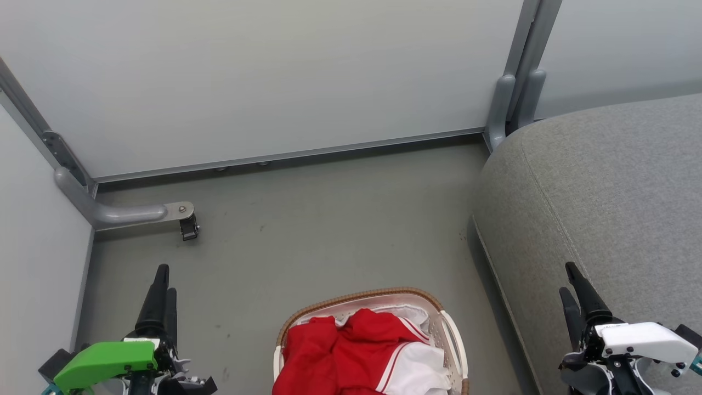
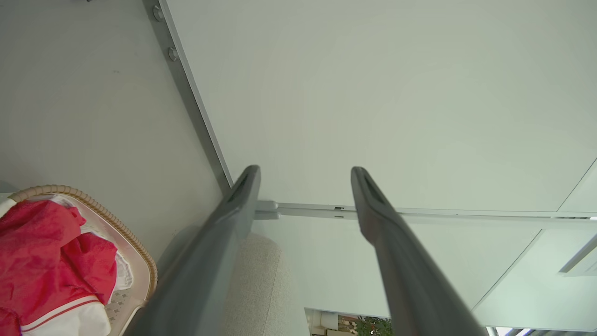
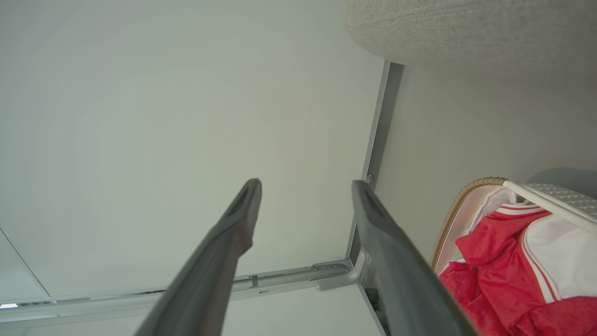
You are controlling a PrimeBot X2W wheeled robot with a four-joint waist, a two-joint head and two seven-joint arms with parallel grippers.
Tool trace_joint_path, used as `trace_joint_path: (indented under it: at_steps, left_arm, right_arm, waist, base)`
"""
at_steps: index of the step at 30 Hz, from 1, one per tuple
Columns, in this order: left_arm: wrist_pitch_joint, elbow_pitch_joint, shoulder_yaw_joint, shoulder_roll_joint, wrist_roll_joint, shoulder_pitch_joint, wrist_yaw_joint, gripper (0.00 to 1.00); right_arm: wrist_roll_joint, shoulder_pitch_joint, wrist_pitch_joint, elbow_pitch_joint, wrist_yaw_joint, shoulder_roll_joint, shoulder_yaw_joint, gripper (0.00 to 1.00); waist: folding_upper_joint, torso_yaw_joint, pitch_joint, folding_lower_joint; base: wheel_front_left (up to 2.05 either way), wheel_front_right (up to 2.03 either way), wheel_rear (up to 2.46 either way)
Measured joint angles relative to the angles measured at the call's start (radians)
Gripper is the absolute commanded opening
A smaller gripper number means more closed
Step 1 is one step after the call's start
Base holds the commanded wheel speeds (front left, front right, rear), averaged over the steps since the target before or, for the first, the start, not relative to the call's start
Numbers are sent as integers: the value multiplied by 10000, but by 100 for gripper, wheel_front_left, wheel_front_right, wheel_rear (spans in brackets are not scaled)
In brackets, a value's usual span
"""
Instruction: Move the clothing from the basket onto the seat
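Observation:
The basket (image 1: 362, 295) stands on the floor at the bottom centre, its brown woven rim around a white liner. Red and white clothing (image 1: 340, 345) lies crumpled inside it. The grey seat (image 1: 603, 181) fills the right side, with nothing lying on it. My left gripper (image 1: 166, 281) hovers left of the basket, and its fingers stand apart, holding nothing, in the left wrist view (image 2: 305, 170). My right gripper (image 1: 567, 278) is over the seat's near edge, open and empty (image 3: 305, 183). The wrist views catch the basket (image 2: 107, 212) (image 3: 466, 191) and the clothing (image 2: 42, 247) (image 3: 494, 247).
Pale partition panels (image 1: 274, 71) close off the back and left. A grey metal foot with a caster (image 1: 186, 225) juts onto the floor at the left. A grey post (image 1: 515, 99) stands beside the seat's far corner. Bare grey floor (image 1: 329, 219) lies beyond the basket.

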State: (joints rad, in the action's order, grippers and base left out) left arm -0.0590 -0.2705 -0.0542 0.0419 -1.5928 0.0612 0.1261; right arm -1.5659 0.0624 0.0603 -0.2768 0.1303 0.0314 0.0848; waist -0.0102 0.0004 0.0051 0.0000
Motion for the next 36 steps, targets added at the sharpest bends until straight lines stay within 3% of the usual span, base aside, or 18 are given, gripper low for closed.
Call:
trace_joint_path:
  at_steps: [9,36]
  left_arm:
    - [399,343,263,2,989,-47,0,100]
    - [1398,997,802,8,6372,-331,-123,100]
  right_arm:
    - [1198,-88,-389,115,0,10,161,100]
    - [6732,-257,-1379,1037,2,73,-247,100]
  waist:
    - [0,22,19,0]
    - [0,115,87,0]
  base:
    - [0,0,0]
    - [0,0,0]
